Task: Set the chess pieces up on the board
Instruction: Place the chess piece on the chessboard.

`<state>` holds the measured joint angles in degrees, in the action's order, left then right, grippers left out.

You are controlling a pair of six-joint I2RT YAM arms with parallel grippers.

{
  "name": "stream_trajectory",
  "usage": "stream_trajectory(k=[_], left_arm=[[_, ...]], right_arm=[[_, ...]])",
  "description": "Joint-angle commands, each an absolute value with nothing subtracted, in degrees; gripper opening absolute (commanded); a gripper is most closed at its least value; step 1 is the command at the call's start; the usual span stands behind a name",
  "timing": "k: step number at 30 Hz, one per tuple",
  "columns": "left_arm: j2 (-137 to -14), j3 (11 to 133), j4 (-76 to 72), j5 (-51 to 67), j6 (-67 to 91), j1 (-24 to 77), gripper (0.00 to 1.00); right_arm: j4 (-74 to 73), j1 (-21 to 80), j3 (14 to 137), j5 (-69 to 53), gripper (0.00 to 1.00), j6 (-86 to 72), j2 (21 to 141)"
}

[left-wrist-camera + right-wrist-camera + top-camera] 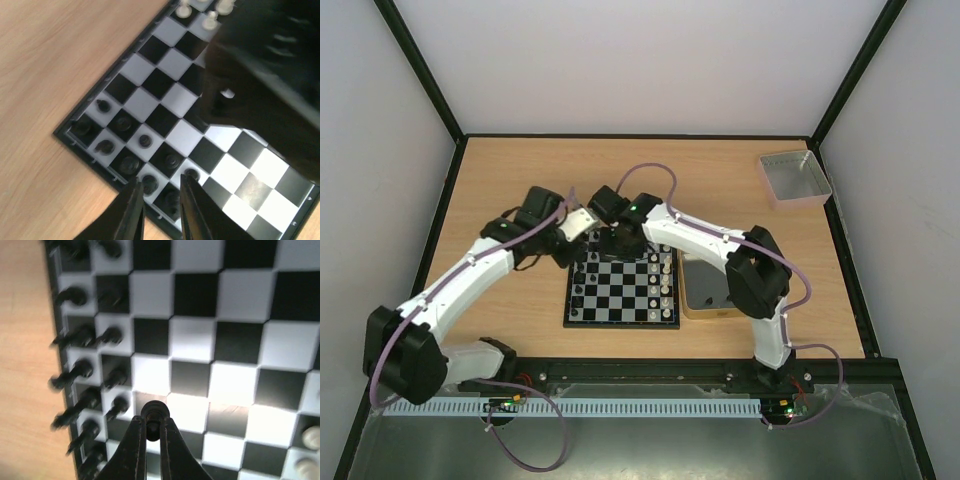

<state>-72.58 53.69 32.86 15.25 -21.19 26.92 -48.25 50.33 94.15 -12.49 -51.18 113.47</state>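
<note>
The board (620,300) lies in the middle of the table, with black chess pieces (582,285) along its left side and white ones (665,285) along its right. My right gripper (626,246) hangs over the board's far edge; in the right wrist view it (152,422) is shut on a black piece (153,413) above the board (240,385), beside two rows of black pieces (82,370). My left gripper (588,238) is at the far left corner. In the left wrist view it (161,187) is open, its fingers over black pieces (150,184) at the board's (175,60) edge.
A gold-rimmed tin (705,290) with a dark inside stands right against the board's right side. A clear grey tray (795,178) sits at the far right corner. The right arm's dark blurred body (270,75) fills the left wrist view's right. White pieces (210,17) show at its top.
</note>
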Motion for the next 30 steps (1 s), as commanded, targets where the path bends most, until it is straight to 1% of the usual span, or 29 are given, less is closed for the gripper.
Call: stream_trajectory(k=[1,6,8,14,24,30], left_arm=[[-68.58,55.76,37.31,16.65,-21.38,20.26,0.21],[-65.97,53.14,38.82,17.94,-23.48,10.03,0.22],[-65.06,51.53,38.92,17.61,-24.08,7.45,0.22],[-63.47,47.32,37.13,13.11,-23.67,6.73,0.21],[-64.13,43.51,29.65,2.44,-17.09,4.53,0.21],[-64.66,43.02,29.00,1.58,-16.70,4.55,0.21]], right_arm=[[-53.05,55.99,97.82,-10.77,0.02,-50.34,112.48],[-55.42,60.58,100.94,-10.19,0.02,-49.89,114.49],[-55.40,61.59,101.17,-10.26,0.02,-50.08,114.97],[-54.84,62.01,100.92,-10.87,0.02,-49.77,115.80],[-54.00,62.93,99.62,-10.97,0.02,-48.17,118.21],[-54.47,62.93,100.86,-10.86,0.02,-47.44,119.97]])
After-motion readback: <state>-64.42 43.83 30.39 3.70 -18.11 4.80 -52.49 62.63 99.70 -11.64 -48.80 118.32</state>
